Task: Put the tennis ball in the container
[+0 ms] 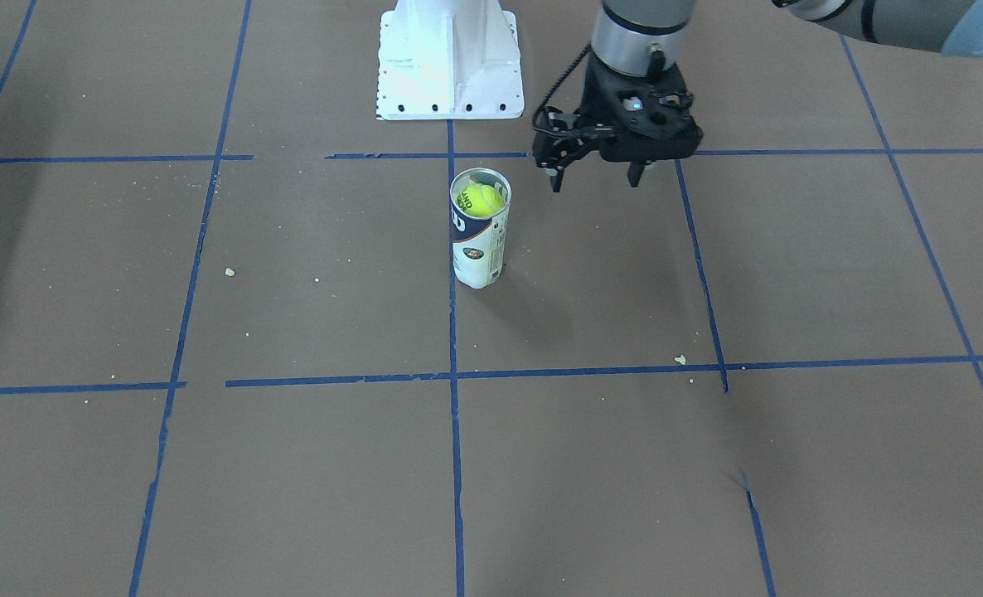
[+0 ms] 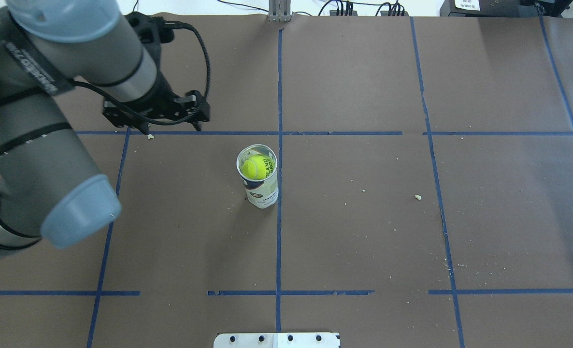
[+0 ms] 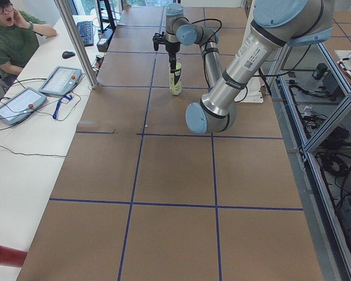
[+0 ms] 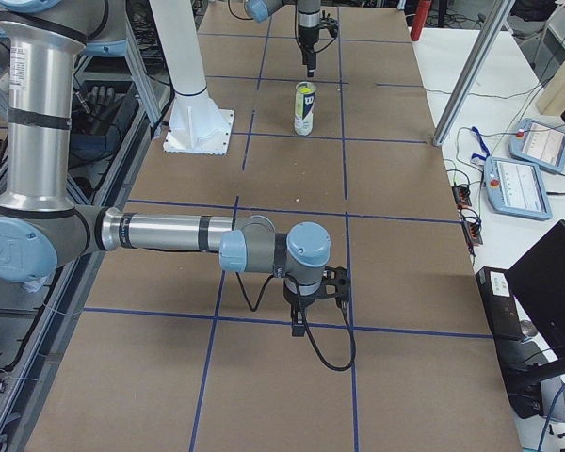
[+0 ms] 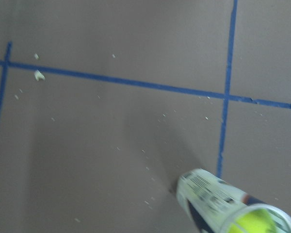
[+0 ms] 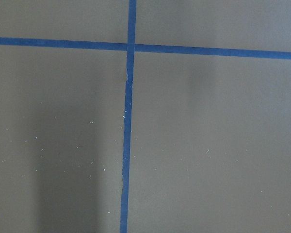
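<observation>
The container (image 1: 479,249) stands upright near the table's middle, by a blue tape line. The tennis ball (image 1: 481,199) sits inside it, just below the silvery rim. From above, the tennis ball (image 2: 252,168) fills the mouth of the container (image 2: 263,191). My left gripper (image 1: 595,182) hangs open and empty above the table, off to the tube's side and apart from it. In the left wrist view the container (image 5: 208,194) and tennis ball (image 5: 252,224) show at the lower right. My right gripper (image 4: 306,306) hovers low, far from the tube; it is empty, but I cannot tell whether it is open or closed.
The white stand is behind the tube. Small crumbs (image 1: 680,359) lie scattered on the brown paper with its blue tape grid. Beyond the table's far edge, an operator (image 3: 11,35) sits at a side table with tablets (image 3: 59,80).
</observation>
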Robot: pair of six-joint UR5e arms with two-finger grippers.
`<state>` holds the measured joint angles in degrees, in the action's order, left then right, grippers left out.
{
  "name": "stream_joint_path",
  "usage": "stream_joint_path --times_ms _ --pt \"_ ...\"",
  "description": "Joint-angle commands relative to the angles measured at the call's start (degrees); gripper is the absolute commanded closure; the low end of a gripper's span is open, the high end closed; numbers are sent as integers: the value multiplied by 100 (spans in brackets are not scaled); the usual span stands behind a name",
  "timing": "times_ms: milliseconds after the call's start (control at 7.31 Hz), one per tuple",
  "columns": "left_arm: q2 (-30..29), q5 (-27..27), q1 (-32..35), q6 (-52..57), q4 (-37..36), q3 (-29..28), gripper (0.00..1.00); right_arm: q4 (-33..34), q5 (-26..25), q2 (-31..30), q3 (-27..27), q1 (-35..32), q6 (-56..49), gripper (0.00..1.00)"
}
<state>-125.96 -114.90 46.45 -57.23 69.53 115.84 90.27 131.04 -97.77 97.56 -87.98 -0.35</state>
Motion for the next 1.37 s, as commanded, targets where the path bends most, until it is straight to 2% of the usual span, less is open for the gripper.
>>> stream_joint_path --times_ms 0,137,274,411,547,684,821,1095,1232 --pt "1662 -817 1237 2153 1353 -200 0 0 0 -6 0 0 0 0" --pt "2341 -1406 2079 3303 2145 -680 0 0 0 -6 0 0 0 0" --pt "2704 -1664 2653 4428 2266 -1068 0 0 0 -6 0 0 0 0" --pt "3082 -1676 3285 5319 2276 -1263 0 0 0 3 0 0 0 0" --pt "3477 -1632 3718 5710 2241 -1265 0 0 0 -6 0 0 0 0" --pt "4247 -1606 3731 5714 2310 -1500 0 0 0 3 0 0 0 0" --pt "4116 -1640 3870 5732 2528 -2007 0 0 0 -6 9 0 0 0" --pt "4070 -1684 4475 5784 2548 -2083 0 0 0 3 0 0 0 0" --pt "4079 -1676 4469 5715 2461 -2074 0 0 0 -6 0 0 0 0"
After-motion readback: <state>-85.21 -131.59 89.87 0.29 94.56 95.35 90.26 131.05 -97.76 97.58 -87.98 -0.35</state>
